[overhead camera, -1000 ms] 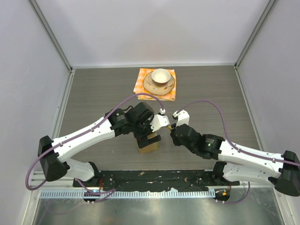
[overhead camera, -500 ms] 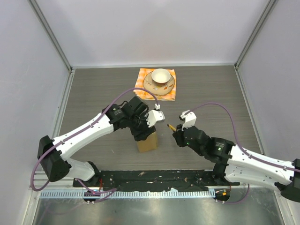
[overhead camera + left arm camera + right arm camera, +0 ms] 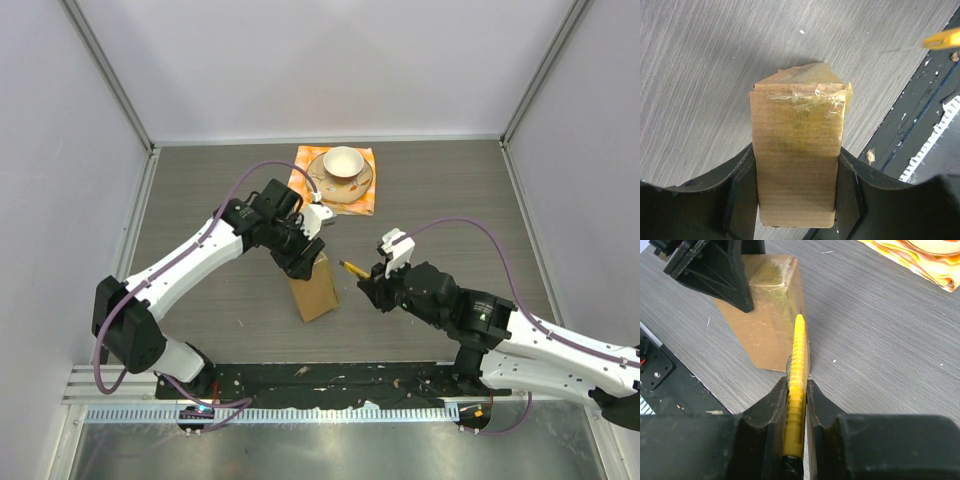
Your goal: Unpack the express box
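Left gripper (image 3: 796, 192): both fingers (image 3: 741, 186) press against the opposite long faces of the express box (image 3: 797, 150), clamping its upper part. The box stands on end. Its lower end rests on the table (image 3: 200, 200) directly below the gripper. Clear tape crosses the seam at the far end of the box, as shown by the left wrist camera.

Right gripper (image 3: 796, 390): the jaws are clenched on a slender yellow ridged implement (image 3: 799, 352). The implement projects forward from between the fingers. Its tip lies just beside the near vertical edge of the box; whether it touches cannot be told.

In the top view the right gripper (image 3: 372, 284) sits to the right of the box (image 3: 318, 292), with the two grippers facing each other across it.

Beyond the left gripper, towards the back of the table, an orange checkered cloth (image 3: 300, 186) lies flat. A saucer (image 3: 322, 186) sits on it, and a cup (image 3: 343, 161) stands on the saucer. This group is well apart from the box.
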Controlling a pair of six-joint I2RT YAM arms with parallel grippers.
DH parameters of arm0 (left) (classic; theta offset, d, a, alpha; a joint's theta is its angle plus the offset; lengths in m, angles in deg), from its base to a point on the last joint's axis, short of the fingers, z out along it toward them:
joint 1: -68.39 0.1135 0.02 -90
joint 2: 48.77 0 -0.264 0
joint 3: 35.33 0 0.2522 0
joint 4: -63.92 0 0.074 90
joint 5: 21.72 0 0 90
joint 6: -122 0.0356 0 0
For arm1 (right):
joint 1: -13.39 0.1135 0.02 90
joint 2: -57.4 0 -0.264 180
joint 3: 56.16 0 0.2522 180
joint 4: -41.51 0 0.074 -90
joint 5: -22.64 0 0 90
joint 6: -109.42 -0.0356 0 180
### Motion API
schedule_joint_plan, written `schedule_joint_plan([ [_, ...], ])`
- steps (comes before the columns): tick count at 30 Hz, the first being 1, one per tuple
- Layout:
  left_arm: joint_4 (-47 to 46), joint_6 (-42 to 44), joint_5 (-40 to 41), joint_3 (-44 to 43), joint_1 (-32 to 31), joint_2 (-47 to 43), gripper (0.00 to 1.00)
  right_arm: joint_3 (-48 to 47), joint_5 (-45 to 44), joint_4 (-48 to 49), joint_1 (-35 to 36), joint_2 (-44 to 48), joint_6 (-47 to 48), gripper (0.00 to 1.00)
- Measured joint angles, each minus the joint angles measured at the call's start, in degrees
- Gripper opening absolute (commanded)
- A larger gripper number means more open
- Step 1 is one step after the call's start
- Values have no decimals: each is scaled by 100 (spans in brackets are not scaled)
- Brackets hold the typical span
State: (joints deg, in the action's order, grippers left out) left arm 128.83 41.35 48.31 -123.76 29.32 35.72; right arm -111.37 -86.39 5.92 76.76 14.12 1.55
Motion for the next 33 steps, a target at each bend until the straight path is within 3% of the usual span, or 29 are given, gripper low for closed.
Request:
schedule_joint_plan([
  [17,-400,-175,-105,400,48,-267,15,190,-31,1047,452,-455,409,1],
  [33,-472,-192,-140,496,52,-352,13,315,-361,1108,457,-459,433,1],
])
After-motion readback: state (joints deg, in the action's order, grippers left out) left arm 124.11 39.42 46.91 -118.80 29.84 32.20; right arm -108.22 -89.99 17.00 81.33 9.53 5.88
